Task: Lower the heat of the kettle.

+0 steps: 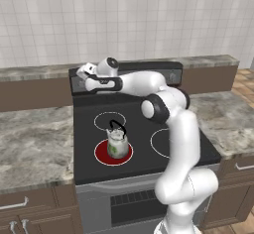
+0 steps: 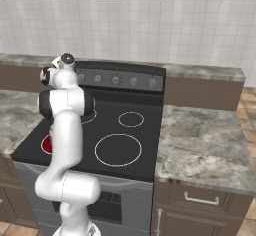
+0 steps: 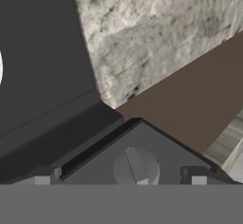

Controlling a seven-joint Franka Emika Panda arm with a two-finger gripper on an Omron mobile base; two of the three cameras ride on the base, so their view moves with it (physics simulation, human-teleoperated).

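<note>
In the left base view, a marble counter fills the left side, and the black stove sits in the middle. The kettle stands upright on the front left burner, which glows red, in the lower middle of the frame. Above it, toward the upper left, the gripper hangs at the left end of the stove's back panel. From this angle the fingers are too small to make out. The white arm rises at the lower right and bends leftward across the cooktop.

In the right base view, the arm stands at the left and hides the kettle; a sliver of the red burner shows beside it. A row of knobs runs along the back panel in the upper middle, and a counter lies at the right.

In the hand view, the two fingertips stand wide apart at the bottom edge, nothing clamped between them. A round grey knob lies between them on the panel's corner, with the counter in the upper right.
</note>
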